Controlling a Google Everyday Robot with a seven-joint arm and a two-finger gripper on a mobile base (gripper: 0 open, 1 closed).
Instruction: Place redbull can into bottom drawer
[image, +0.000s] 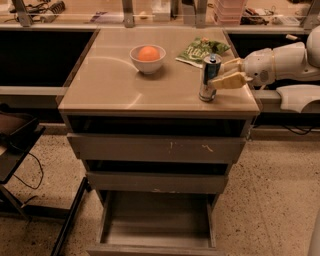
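Note:
The redbull can (209, 80) stands upright near the right front corner of the cabinet top (115, 85). My gripper (218, 74) reaches in from the right at the can's height. It is closing, with one tan finger (230, 80) in front of the can and the other just behind it. The bottom drawer (155, 220) is pulled out at floor level, and its grey floor is bare.
A white bowl (148, 60) holding an orange sits at the back middle of the top. A green snack bag (202, 49) lies behind the can. The top drawer front (155, 148) with scratch marks and the middle drawer (157, 182) stick out slightly. A dark stand (20, 150) is at the left.

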